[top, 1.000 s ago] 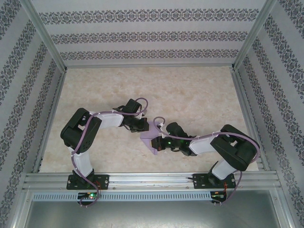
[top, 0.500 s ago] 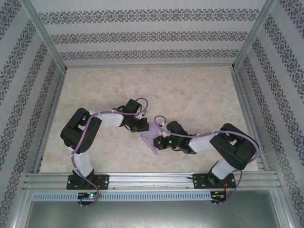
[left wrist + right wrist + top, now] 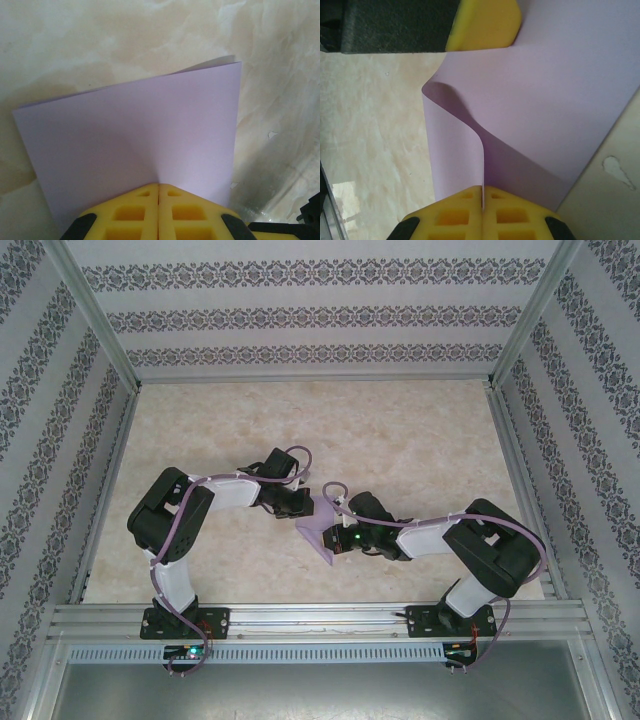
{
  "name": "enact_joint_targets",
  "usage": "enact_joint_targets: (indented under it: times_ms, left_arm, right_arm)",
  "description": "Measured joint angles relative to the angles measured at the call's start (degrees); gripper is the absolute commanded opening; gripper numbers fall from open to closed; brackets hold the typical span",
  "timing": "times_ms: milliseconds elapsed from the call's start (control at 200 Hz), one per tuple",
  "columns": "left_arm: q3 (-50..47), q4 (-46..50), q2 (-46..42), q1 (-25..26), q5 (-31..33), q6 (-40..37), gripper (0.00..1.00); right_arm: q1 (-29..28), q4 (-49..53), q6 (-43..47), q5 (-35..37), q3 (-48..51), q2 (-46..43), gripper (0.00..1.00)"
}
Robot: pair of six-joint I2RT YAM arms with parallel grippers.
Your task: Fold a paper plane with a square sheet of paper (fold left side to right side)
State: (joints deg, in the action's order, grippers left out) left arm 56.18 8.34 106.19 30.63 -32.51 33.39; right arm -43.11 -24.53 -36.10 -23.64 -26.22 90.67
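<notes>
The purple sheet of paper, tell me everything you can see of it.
The square sheet of paper is plain matte lavender, unmarked, doubled over with a second layer peeking past one edge. Over the table, the left gripper and right gripper are each shut on an edge; by the right one a layer bows up in a soft curl.

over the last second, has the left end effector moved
No. The left end effector stays put over the middle of the table, shut on the paper.
</notes>
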Motion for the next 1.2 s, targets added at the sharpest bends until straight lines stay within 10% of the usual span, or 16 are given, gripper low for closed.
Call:
enact_joint_targets:
  times_ms: [1199]
  left_arm:
    - [0.0, -0.1, 0.0, 0.1, 0.4, 0.0, 0.08]
  right_arm:
    - [0.2, 3.1, 0.5, 1.7, -1.3, -0.2, 0.00]
